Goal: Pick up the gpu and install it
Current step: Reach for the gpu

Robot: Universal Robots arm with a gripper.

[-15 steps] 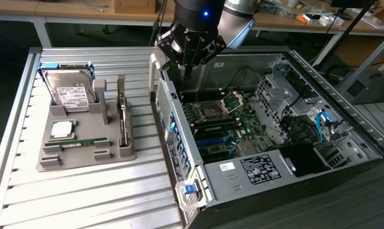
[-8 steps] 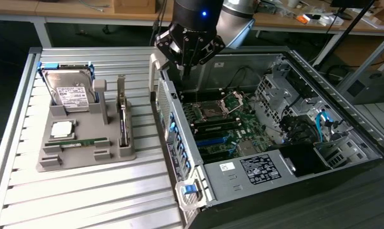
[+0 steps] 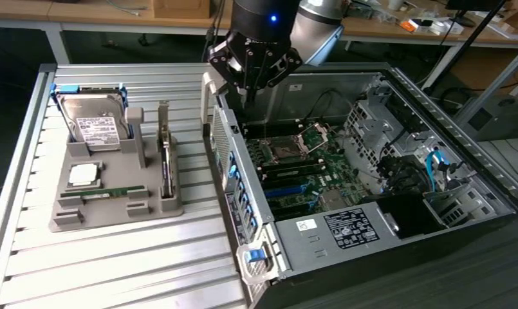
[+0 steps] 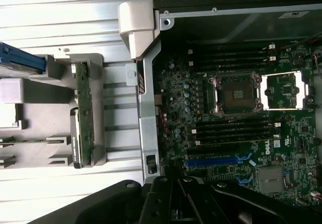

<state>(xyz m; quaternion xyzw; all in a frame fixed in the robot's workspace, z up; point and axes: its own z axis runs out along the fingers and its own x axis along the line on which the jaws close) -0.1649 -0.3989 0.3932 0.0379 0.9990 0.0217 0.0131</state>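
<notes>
The gpu [image 3: 166,158] stands on its long edge in a slot of the grey holder [image 3: 112,212] on the slatted table, at the exterior view's left of the open computer case [image 3: 241,167]. In the wrist view the gpu [image 4: 83,113] shows edge-on as a thin green and dark strip. My gripper [image 3: 248,102] hangs above the case's back corner with its fingers together and nothing held. It is well apart from the gpu. The dark fingers [image 4: 166,204] meet over the motherboard [image 4: 231,108], near the case's rear wall.
The holder also carries a silver hard drive [image 3: 98,125], a square chip [image 3: 84,172] and a green RAM stick [image 3: 104,192]. Inside the case are the processor socket [image 3: 286,152], drive cages [image 3: 387,122], blue cables [image 3: 437,168] and a power supply [image 3: 349,228].
</notes>
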